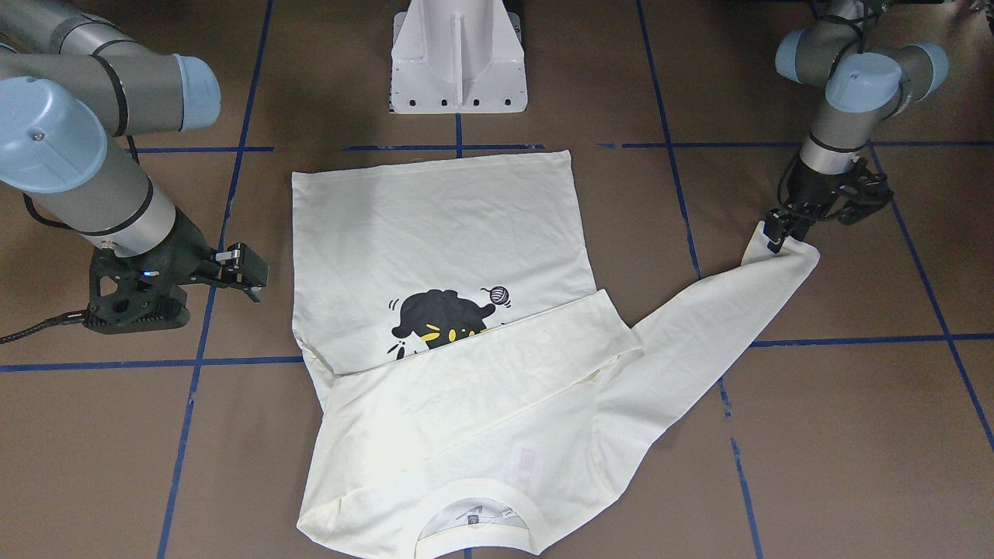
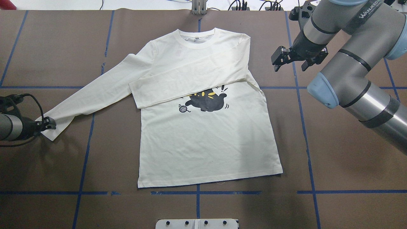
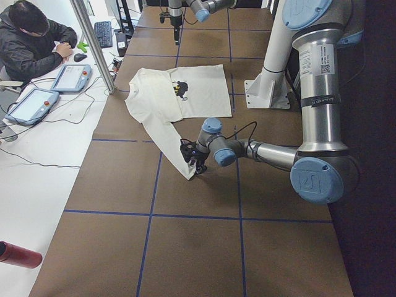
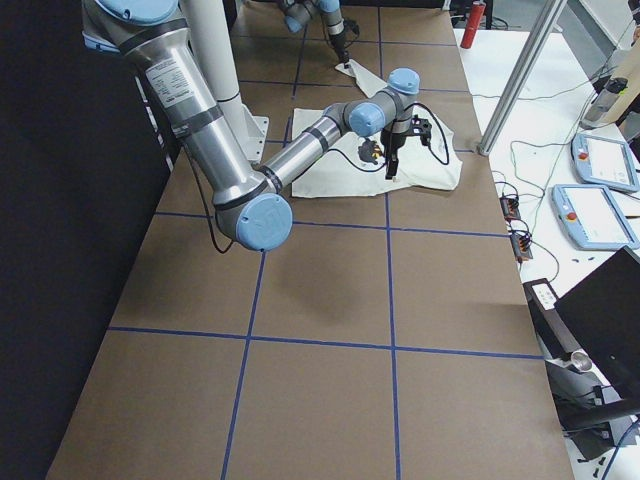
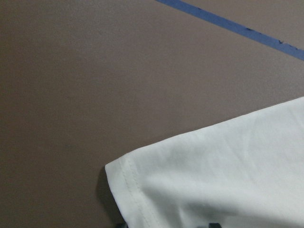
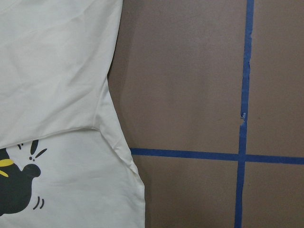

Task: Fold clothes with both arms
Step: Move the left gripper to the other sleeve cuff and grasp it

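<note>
Left wrist cam only catches the cuff (image 5: pixel 130 187), but front view has left gripper (image 1: pixel 779 235) closing on it, I think; right gripper (image 2: pixel 290 66) hangs open by the shirt (image 2: pixel 206 143).

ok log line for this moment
left pincer at outstretched cuff, grip unclear | right pincer open, empty | other sleeve folded across shirt

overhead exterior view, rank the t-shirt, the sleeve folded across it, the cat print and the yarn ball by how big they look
1. t-shirt
2. folded sleeve
3. cat print
4. yarn ball
All lie flat at one level, so nearness barely matters. The sleeve hides part of the cat print.
</note>
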`<state>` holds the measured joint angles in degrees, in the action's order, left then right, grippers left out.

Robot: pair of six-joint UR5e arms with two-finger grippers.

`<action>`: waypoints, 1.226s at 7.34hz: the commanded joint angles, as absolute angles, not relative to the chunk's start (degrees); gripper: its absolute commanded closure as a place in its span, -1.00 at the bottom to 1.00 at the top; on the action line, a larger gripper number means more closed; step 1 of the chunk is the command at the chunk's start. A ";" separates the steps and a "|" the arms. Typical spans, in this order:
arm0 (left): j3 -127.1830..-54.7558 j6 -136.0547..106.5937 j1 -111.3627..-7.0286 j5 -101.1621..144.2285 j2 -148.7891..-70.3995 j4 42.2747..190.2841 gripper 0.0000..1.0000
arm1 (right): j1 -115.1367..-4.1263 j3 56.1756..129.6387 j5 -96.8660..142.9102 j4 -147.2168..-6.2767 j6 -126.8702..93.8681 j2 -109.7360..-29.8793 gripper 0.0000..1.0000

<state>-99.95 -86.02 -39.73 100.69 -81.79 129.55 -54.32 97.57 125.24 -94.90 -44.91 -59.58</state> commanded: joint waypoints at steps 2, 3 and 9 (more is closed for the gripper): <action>-100.54 -86.31 -39.73 100.63 -81.83 129.55 0.41 | -54.32 97.65 125.24 -95.01 -44.91 -59.68 -1.00; -100.63 -86.31 -39.73 100.63 -81.83 129.55 0.50 | -54.40 97.65 125.24 -95.01 -44.91 -59.76 -1.00; -104.31 -85.87 -39.81 103.69 -82.09 128.94 1.00 | -55.02 98.78 125.33 -95.01 -44.21 -62.21 -1.00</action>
